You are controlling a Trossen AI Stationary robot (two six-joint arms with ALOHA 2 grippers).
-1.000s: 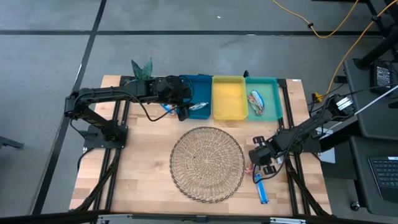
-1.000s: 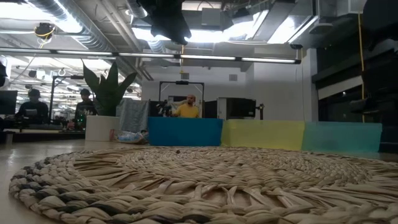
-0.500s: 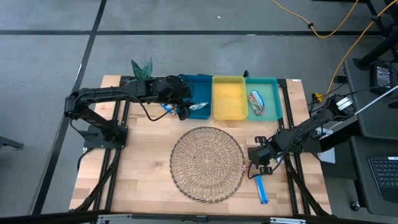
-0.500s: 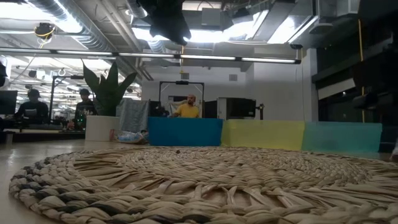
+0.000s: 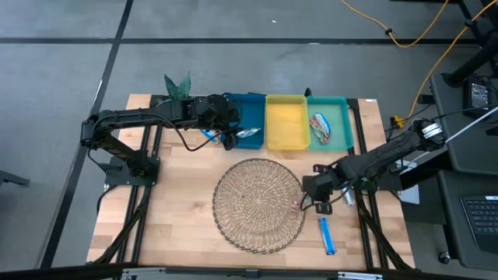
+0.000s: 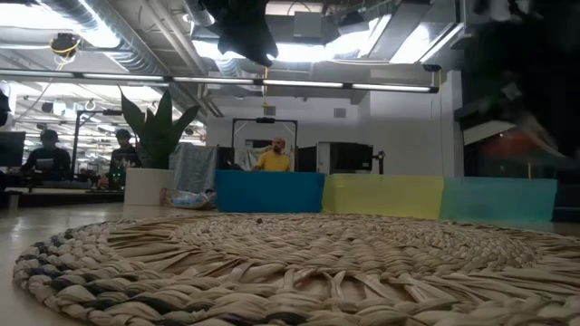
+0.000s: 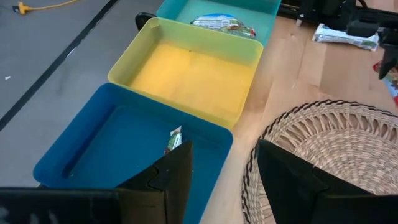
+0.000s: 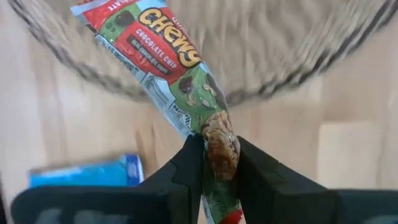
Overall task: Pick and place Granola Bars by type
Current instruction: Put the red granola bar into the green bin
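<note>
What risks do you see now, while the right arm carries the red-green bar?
The right gripper pinches the red-green bar only near one end; most of it hangs free, so it may slip or swing. The blue bar lies on the table just below and might be knocked. The left gripper waits open beside the blue tray, near the drop route.

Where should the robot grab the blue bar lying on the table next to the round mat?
Probably across the middle of the blue bar, coming straight down from above. It lies flat on the wooden table, long and thin, pointing away from the trays, so a claw could pinch its two long edges. Its mat-side edge looks free.
</note>
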